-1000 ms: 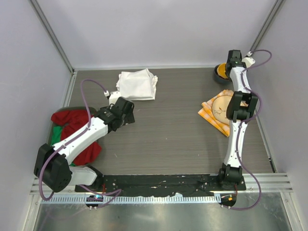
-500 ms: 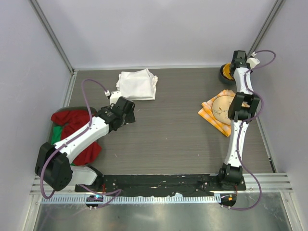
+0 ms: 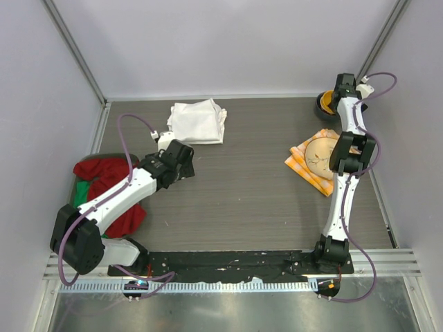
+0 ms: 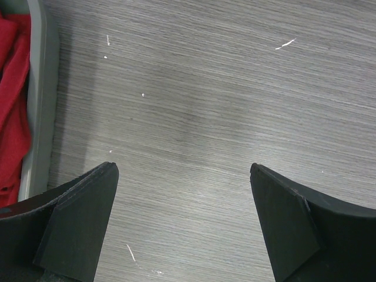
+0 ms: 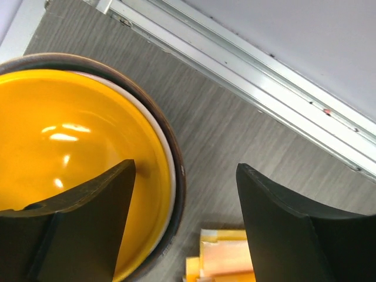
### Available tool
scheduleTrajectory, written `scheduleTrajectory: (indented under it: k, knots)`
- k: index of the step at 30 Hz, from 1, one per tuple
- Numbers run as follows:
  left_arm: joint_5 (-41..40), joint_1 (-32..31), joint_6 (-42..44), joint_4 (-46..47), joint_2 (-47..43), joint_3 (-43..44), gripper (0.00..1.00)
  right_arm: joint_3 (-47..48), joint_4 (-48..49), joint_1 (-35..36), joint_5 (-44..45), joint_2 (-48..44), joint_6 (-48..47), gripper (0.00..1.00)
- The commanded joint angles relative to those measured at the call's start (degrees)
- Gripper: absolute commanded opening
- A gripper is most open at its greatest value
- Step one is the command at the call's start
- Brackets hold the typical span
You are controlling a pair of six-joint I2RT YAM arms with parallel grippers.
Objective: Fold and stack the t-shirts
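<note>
While nothing is held | left gripper [image 4: 182, 170]: jaws spread wide | red t-shirt [image 4: 12, 88] to its left, white t-shirt [image 3: 197, 122] beyond it | right gripper [image 5: 185, 167]: jaws apart (yellow bowl [image 5: 70, 147] rim under the gap)

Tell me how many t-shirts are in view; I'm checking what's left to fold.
3. White t-shirt: folded, far left of the table. Red t-shirt: bunched at the left edge. Green t-shirt: peeking from under the red. Others may be hidden.
</note>
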Motion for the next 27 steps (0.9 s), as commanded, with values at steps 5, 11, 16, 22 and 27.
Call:
scheduleTrajectory:
  k: [5,11,16,22,27]
  knots:
    - [-1.2,-0.3,-0.4,2.0,-2.6,-0.7,1.0,-5.3,-1.1,1.2,1.2,-16.7,-2.5,0.84]
    - [-1.1,-0.3,-0.5,1.5,-4.5,-0.4,1.0,-12.3,-3.1,5.5,0.8,-28.0,-3.1,0.89]
    - [0.2,-0.3,0.5,-1.8,-0.5,3.6,1.0,-32.2,-5.6,14.9,-0.6,-40.0,-1.1,0.91]
    - [2.5,-0.3,0.3,-4.9,2.8,7.8,1.0,-59.4,-2.7,19.0,-5.9,-57.7,4.7,0.91]
    - [5.9,-0.3,-1.1,-4.0,2.8,6.7,1.0,-73.5,1.4,22.5,-11.3,-67.0,4.7,0.92]
